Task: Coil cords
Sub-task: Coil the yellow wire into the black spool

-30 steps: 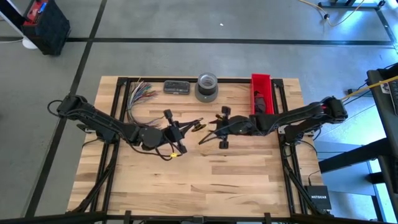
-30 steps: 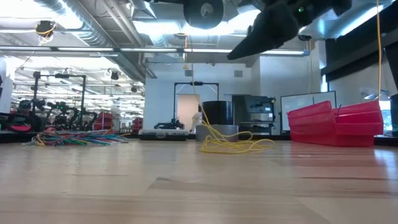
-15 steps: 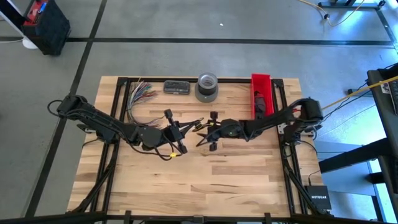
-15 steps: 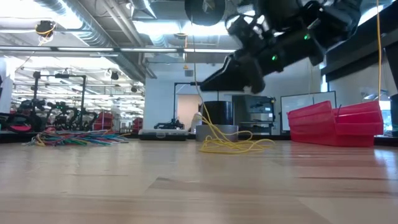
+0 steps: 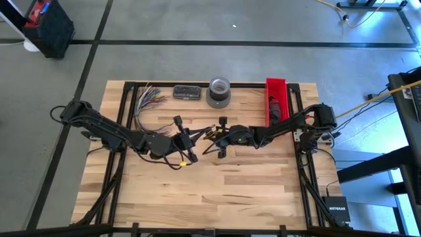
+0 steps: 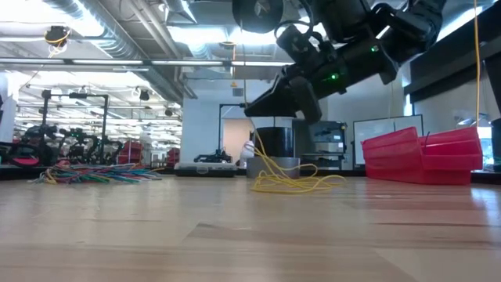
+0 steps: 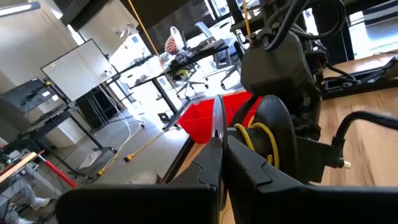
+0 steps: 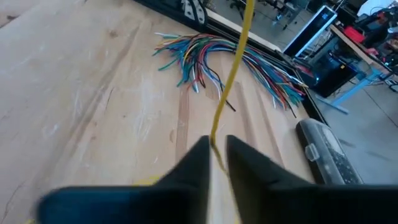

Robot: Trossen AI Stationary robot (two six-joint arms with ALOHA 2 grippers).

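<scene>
The cord [image 6: 293,182] is yellow. Part of it lies in a loose heap on the table, and a strand [image 6: 254,145] rises from the heap. The rest is wound on a round black reel [image 7: 264,134], which is high above the table in the low view [image 6: 258,12]. My left gripper [image 5: 199,135] is at mid table, level, shut on the reel. My right gripper [image 5: 209,145] meets it from the right, slanting down, closing on the strand [image 8: 231,68]. My left gripper pinches a thin disc edge of the reel [image 7: 217,121] between its two fingers. The fingers lie level and point toward the table's right. The reel is lifted clear of the table. My right gripper has the yellow strand [image 8: 214,138] between its two fingers [image 8: 198,155], not yet pinched. It comes from the table's right, slanting downward. Beyond the fingers the strand runs straight. Below them it hangs to the heap on the table.
Along the far edge lie a fan of multicoloured wires [image 5: 148,99], a dark case [image 5: 187,92], a grey tape roll [image 5: 219,92] and a red bin [image 5: 277,99]. Bare wood [image 5: 217,191] fills the near half of the table.
My right gripper has gone toward the table's left and down, tipping its fingers downward, and now stands close to the reel in my left gripper. The heap of cord on the table has stayed in place.
</scene>
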